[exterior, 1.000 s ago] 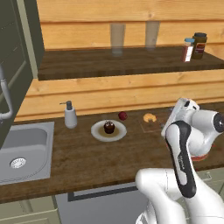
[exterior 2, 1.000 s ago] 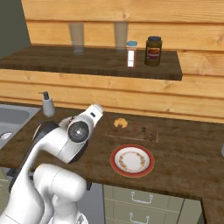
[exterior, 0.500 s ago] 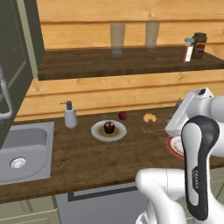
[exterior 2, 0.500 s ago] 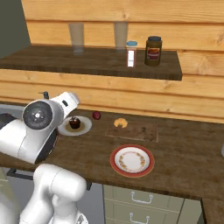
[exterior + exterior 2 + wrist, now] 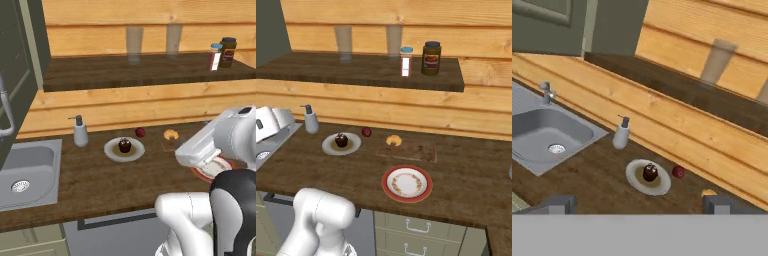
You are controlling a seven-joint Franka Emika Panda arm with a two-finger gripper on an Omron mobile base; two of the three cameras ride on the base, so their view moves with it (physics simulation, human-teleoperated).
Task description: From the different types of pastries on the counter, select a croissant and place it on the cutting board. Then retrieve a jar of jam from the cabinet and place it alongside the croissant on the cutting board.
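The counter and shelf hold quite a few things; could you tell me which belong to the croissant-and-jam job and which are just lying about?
Job:
croissant
cutting board
jam jar
gripper, open

Lying about:
cupcake plate
patterned plate
red fruit
soap dispenser
sink
two glasses
shaker

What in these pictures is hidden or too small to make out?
- Jar label: too small to read in the right base view.
- Red-rimmed plate: partly behind the arm in the left base view.
- Croissant: partly behind a fingertip in the hand view.
- Sink: cut off by the left edge in the left base view.
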